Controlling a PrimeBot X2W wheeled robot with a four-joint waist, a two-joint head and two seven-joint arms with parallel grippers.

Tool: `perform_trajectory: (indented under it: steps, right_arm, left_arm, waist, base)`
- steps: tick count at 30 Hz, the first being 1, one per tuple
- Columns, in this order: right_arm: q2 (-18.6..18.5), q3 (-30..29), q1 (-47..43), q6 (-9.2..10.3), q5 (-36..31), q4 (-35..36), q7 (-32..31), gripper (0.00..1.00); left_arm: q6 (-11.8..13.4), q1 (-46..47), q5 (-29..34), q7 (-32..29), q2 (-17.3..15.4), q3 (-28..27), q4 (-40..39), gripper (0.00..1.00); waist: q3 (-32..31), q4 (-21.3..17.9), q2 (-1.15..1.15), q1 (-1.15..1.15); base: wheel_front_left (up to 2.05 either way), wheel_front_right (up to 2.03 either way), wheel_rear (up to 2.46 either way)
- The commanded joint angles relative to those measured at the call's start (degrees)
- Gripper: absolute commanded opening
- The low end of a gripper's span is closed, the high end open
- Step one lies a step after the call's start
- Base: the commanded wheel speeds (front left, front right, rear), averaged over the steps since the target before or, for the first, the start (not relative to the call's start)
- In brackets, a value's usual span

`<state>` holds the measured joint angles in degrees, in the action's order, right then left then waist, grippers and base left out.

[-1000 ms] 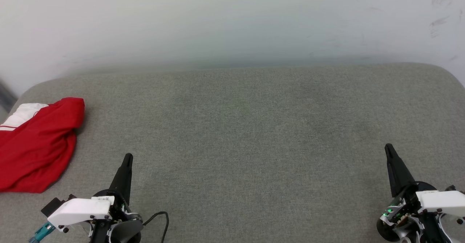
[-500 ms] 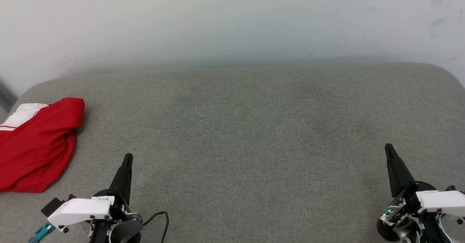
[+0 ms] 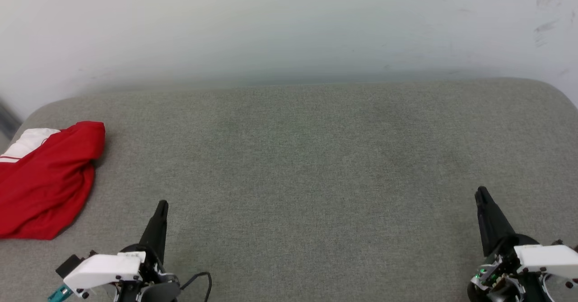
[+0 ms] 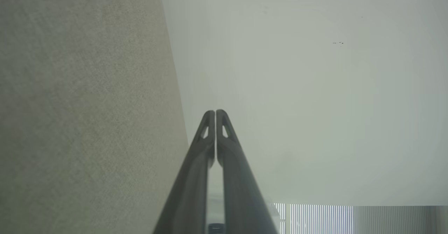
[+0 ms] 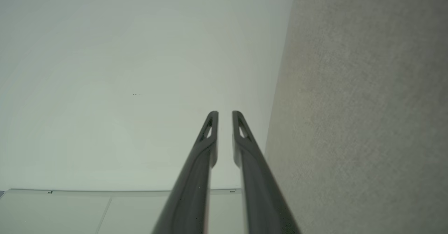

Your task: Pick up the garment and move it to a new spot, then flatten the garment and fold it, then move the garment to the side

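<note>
Garment (image 3: 45,180) sits bunched at the far left edge of the grey surface (image 3: 293,157), partly out of shot. L gripper (image 3: 161,205) is near the front edge, fingers pressed together, empty. R gripper (image 3: 481,191) is well apart toward the right edge, fingers parted a crack, nothing between.

Risks, prob.: thin fabric, so a pinch may catch one layer and drag the heap. Cloth by the left edge could slide off if tugged outward.

Heap's long axis runs approx. back-to-front along the left edge, white sleeve patch at the back end. Collar vs. hem: can't tell.
</note>
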<state>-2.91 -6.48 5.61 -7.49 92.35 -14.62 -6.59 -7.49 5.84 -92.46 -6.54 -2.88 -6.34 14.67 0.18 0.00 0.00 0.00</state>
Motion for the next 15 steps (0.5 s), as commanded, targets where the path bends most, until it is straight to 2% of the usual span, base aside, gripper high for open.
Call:
perform_trajectory:
  steps: [1, 15]
  right_arm:
    - [0.02, 0.04, -0.49, 0.00, -0.04, -0.52, 0.07, 1.00]
    - [0.03, 1.33, -2.92, 0.01, -3.88, 1.01, 3.67, 1.00]
  left_arm:
    - [0.00, -0.52, 0.04, 0.07, 0.05, 0.12, 0.53, 1.00]
    - [0.00, -2.66, 2.47, 3.66, 0.13, 1.38, -0.53, 1.00]
  waist:
    - [0.01, 0.00, 0.00, 0.00]
    - [0.04, -0.09, 0.00, 0.00]
  base:
    - [0.00, 0.00, 0.00]
    - [0.00, 0.00, 0.00]
